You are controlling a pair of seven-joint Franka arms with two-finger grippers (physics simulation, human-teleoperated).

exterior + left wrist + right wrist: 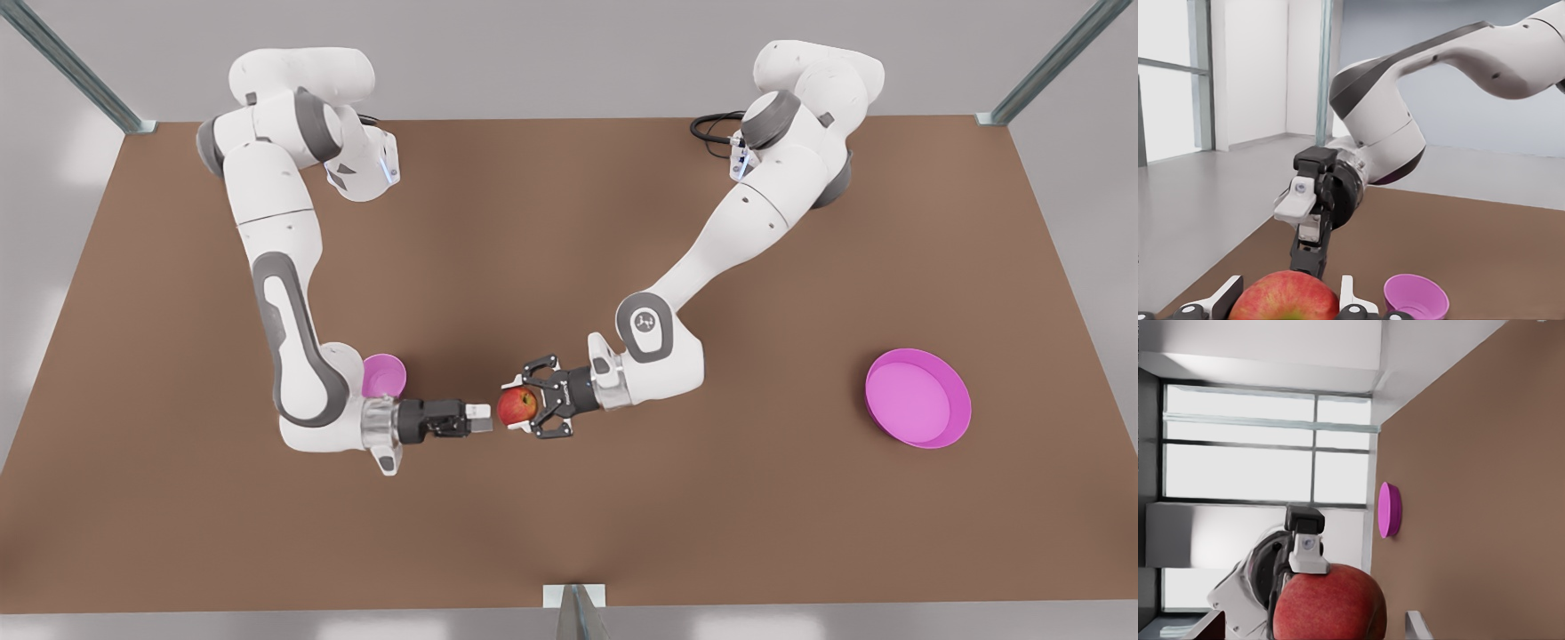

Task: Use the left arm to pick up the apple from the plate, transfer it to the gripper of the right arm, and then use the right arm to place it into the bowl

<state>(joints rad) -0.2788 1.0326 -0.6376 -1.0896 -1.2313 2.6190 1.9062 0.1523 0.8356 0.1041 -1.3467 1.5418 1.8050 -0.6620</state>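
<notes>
The apple (517,406) is held above the worktop (569,267) in the left end effector (514,407), whose fingers (1346,293) are closed on its sides. The right end effector (480,419) is spread wide, and it is set just short of the apple, facing it, with its fingers not yet around the fruit. The handover is judged to be at the approach stage.

Several failures can be expected from here. If the left grip is released before the right fingers are closed, the apple would be dropped and could roll away across the worktop. If the right end effector is pushed in off-centre, the round skin could be struck by a fingertip and the fruit knocked out of the left grip. The two sets of fingers could also collide, since little free surface is left on so small a fruit.

The bowl (384,375) sits behind the right end effector, close to its wrist, and could be clipped on the swing back. The plate (917,397) lies well behind the left end effector.
</notes>
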